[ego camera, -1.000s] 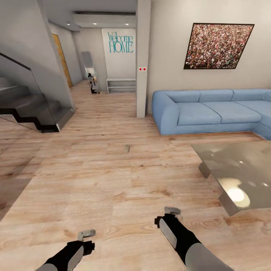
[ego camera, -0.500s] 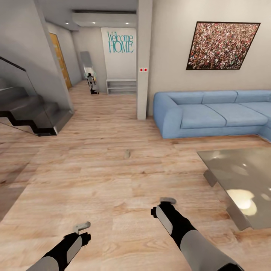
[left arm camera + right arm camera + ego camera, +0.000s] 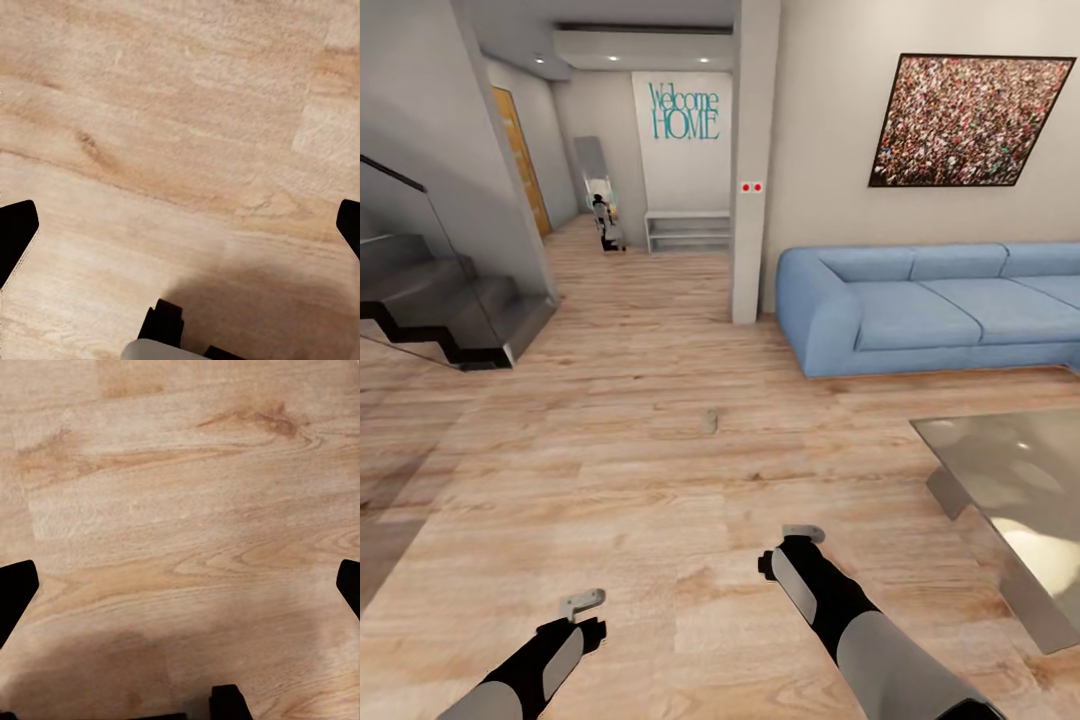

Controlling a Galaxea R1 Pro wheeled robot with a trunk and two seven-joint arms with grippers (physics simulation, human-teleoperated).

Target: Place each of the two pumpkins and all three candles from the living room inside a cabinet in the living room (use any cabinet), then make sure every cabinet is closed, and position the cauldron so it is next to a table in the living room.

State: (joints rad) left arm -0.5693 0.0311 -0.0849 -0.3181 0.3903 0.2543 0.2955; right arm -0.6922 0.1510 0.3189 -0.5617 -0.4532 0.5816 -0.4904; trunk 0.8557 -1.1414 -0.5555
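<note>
- On the wood floor (image 3: 610, 470), out in the open ahead of the arms, lies one small grey-beige candle (image 3: 709, 422); it is too small to tell its long axis or which way the wick points.
- Left gripper (image 3: 582, 603) hangs low over bare boards, jaws spread wide with nothing between them.
- Right gripper (image 3: 803, 534) likewise hangs over the floor, jaws spread and empty.
- A glass table (image 3: 1020, 480) stands to the right, a blue sofa (image 3: 920, 310) behind it, stairs (image 3: 440, 300) at left.
</note>
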